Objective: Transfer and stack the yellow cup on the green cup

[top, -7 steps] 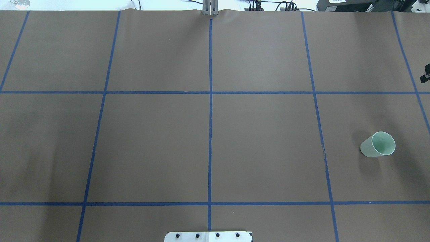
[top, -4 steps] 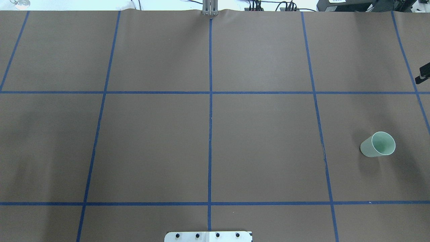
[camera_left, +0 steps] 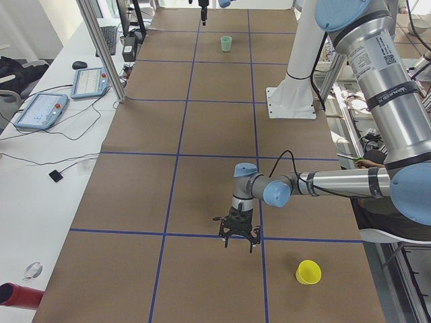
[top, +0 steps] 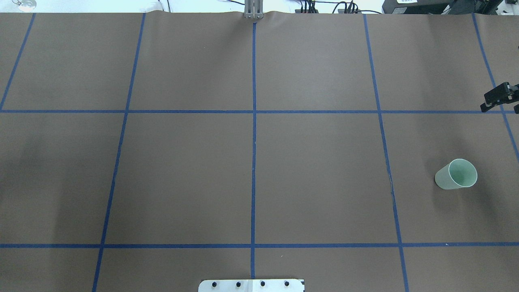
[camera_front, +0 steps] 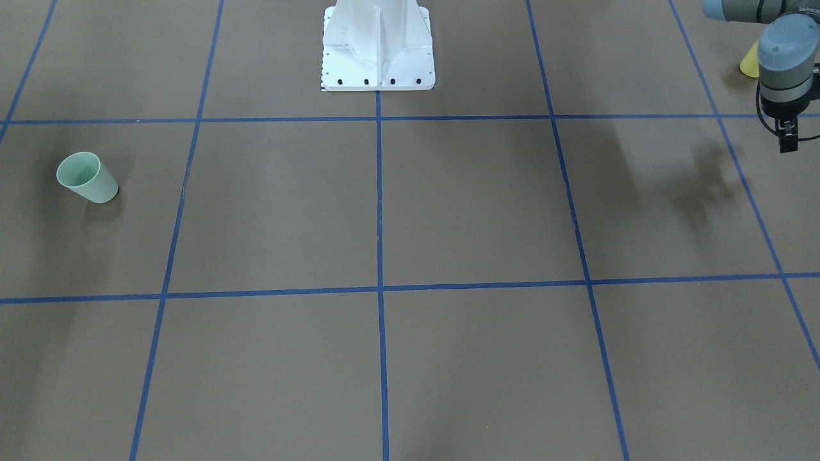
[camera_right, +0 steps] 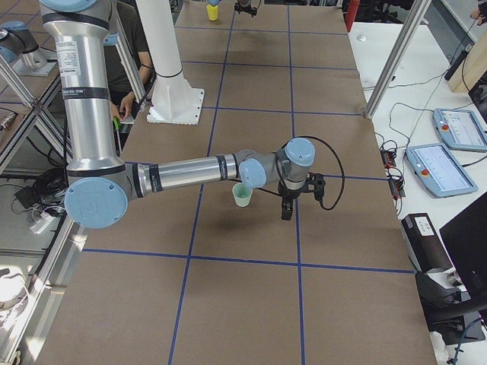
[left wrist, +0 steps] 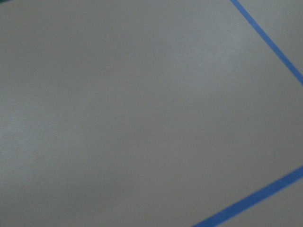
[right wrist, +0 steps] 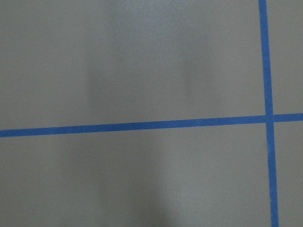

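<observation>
Resting on matte paper (top: 316,174): smooth, likely plastic yellow cup (camera_left: 308,272), green cup (top: 456,175); left tool (camera_left: 238,237), right tool (camera_right: 286,210) grip unclear.

green cup (camera_right: 242,195) near right gripper (camera_right: 286,212)

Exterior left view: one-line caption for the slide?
Left gripper hovers over the taped table near the yellow cup; the green cup stands at the far end.

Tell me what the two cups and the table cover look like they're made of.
The green cup and the yellow cup look like plastic: smooth, evenly coloured, thin walls with a soft sheen. The table cover seems matte brown paper, wrinkling slightly at its far edge; it could be thin sheet vinyl.
</observation>
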`<state>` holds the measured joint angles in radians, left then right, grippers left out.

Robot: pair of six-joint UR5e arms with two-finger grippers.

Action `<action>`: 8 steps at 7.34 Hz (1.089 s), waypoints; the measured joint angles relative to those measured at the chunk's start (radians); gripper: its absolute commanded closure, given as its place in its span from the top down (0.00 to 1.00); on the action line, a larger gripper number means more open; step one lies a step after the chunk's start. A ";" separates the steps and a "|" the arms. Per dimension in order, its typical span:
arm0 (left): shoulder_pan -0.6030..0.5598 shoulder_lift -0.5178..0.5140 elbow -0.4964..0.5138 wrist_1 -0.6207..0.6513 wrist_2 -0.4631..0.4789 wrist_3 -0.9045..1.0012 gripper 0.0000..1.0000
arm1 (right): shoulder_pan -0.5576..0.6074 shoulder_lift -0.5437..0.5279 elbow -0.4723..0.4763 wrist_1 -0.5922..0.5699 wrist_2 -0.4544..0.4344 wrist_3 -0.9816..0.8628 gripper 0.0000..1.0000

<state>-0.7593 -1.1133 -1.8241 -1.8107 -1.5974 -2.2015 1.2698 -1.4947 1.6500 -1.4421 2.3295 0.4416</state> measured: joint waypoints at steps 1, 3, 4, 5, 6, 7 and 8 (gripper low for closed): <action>0.050 -0.001 -0.025 0.132 0.009 -0.100 0.99 | -0.014 0.001 0.000 0.001 -0.001 -0.001 1.00; 0.116 -0.008 -0.068 0.354 -0.050 -0.281 0.99 | -0.037 0.002 0.004 0.002 -0.001 -0.002 1.00; 0.158 -0.015 -0.082 0.450 -0.103 -0.365 0.99 | -0.049 0.003 0.006 0.003 -0.002 -0.001 1.00; 0.207 -0.020 -0.091 0.517 -0.138 -0.450 0.99 | -0.063 0.005 0.007 0.003 -0.010 -0.002 1.00; 0.258 -0.021 -0.092 0.553 -0.158 -0.535 0.99 | -0.071 0.007 0.009 0.003 -0.022 -0.003 1.00; 0.303 -0.021 -0.084 0.570 -0.174 -0.610 0.99 | -0.075 0.007 0.011 0.003 -0.028 -0.005 1.00; 0.344 -0.021 -0.070 0.576 -0.186 -0.671 0.99 | -0.076 0.007 0.013 0.006 -0.031 -0.005 1.00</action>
<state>-0.4149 -1.1339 -1.8942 -1.2349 -1.7835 -2.8724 1.1940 -1.4876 1.6630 -1.4362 2.2983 0.4361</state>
